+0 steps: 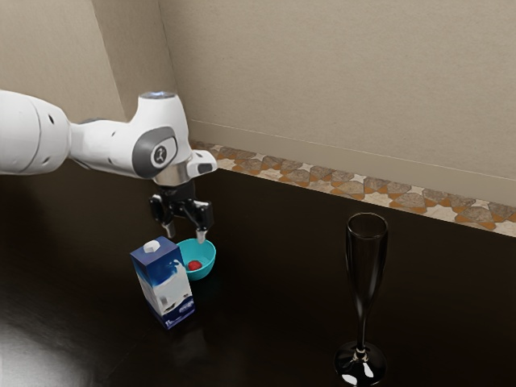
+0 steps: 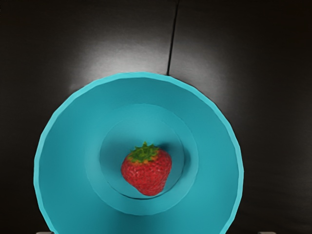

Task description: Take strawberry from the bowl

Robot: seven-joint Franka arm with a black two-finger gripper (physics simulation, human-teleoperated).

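Note:
My gripper (image 1: 185, 234) is open above the turquoise bowl (image 1: 207, 262), pointing down, with nothing between its two separated fingers. Inside the bowl lies the red strawberry (image 1: 194, 265), just to the right of the milk carton in the exterior view. From above, in the wrist view, the strawberry (image 2: 147, 171) rests on the floor of the bowl (image 2: 214, 165), its green leaves showing, and the fingers do not touch it.
A blue and white milk carton (image 1: 166, 282) stands close beside the bowl, on the side toward the exterior camera. A dark, tall glass (image 1: 367, 274) stands at the exterior view's right on the black table (image 1: 266, 322). A wall rises behind.

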